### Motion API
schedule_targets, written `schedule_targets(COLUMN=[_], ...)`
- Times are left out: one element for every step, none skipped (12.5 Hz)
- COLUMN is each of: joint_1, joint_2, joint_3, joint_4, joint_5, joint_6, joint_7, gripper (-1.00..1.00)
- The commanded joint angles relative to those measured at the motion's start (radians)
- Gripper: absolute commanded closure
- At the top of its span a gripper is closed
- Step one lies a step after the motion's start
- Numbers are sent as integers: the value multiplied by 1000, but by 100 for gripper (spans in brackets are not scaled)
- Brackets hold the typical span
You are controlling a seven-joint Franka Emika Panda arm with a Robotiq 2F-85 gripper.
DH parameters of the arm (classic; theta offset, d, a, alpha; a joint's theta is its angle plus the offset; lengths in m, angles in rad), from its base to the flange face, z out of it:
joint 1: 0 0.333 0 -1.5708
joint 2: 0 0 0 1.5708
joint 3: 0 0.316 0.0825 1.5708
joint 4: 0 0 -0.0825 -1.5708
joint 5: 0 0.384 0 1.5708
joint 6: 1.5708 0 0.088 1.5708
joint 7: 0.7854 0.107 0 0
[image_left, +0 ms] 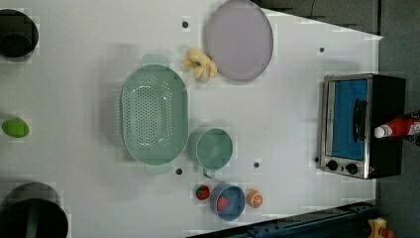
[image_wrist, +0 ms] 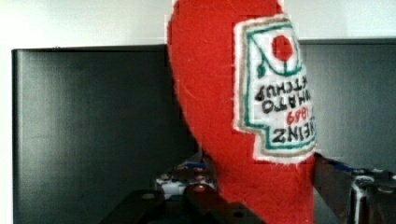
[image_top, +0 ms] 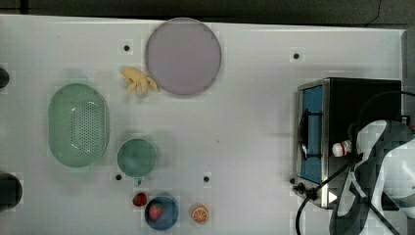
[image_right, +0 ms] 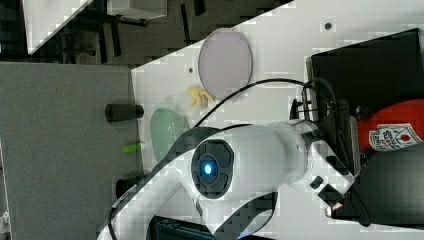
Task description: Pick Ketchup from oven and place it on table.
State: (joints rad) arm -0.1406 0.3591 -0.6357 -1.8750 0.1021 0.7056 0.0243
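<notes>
Ketchup [image_left: 400,127] lies on top of the oven [image_left: 381,99], its long axis running across the roof, white cap pointing toward the door side at the left view's left. In the wrist view the gripper [image_wrist: 268,186] has a dark finger [image_wrist: 334,184] on each side of the bottle's red base; they clamp it. The top view shows just the cap beside the arm [image_top: 386,161]; the right view shows the label. Table [image_top: 244,122] carries the oven at the top view's right.
</notes>
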Motion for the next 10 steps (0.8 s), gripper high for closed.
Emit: schedule_targets(joint_1=[78, 99, 129, 153, 181, 201, 218, 231, 246, 255], joint_2=[-101, -122, -150, -175, -207, -228, -244, -255, -265, -270], joint_3=[48, 64, 91, 120, 163, 202, 241, 280, 332, 367], joint_4=[94, 116, 140, 149, 151, 151, 151, 151, 151, 151], joint_5=[6, -1, -11, -12, -12, -12, -12, -12, -12, -12], joint_6=[-182, -228, -286, -328, -375, -401, -411, -412, -410, -410], joint_7=[31, 31, 31, 31, 31, 31, 31, 31, 31, 31], gripper=[-20, -20, -20, -20, -20, -20, -20, -20, -20, -20])
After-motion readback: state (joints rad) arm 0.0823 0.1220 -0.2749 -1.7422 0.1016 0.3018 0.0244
